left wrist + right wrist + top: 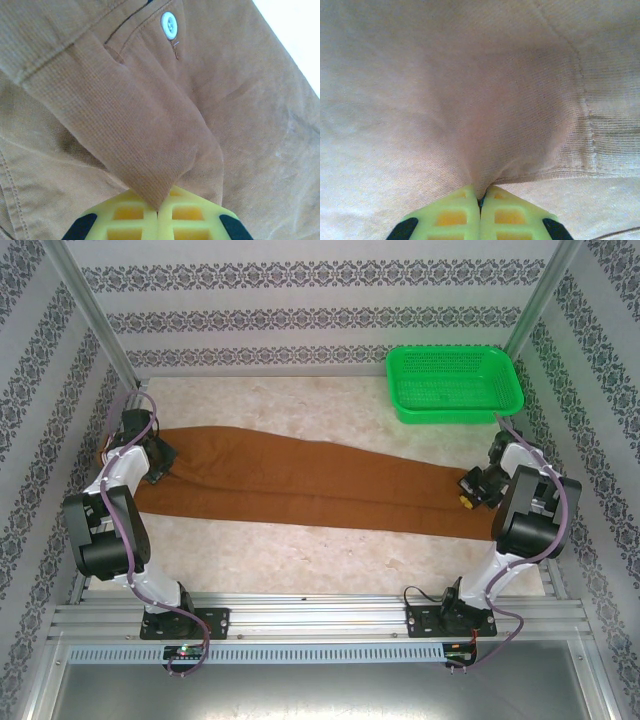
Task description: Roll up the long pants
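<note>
Long pants (pixel 300 480) lie stretched flat between both grippers, a waist-end fold pinched in the tight-shut left gripper (pixel 157 207) and the leg end in the closed right gripper (pixel 481 196), so gripping looks done; next, I'd say, the pants must be folded over lengthwise with both grippers.

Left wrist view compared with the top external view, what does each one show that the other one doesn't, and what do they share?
Left wrist adds: a light button beside a pocket seam, and the left claw shut, pinching a fold of the long pants. Top external adds: the full length of the garment stretched across the table, the right claw at its other end, and a green basket at the far right. Shared: the rust-brown fabric and the left claw on it.
</note>
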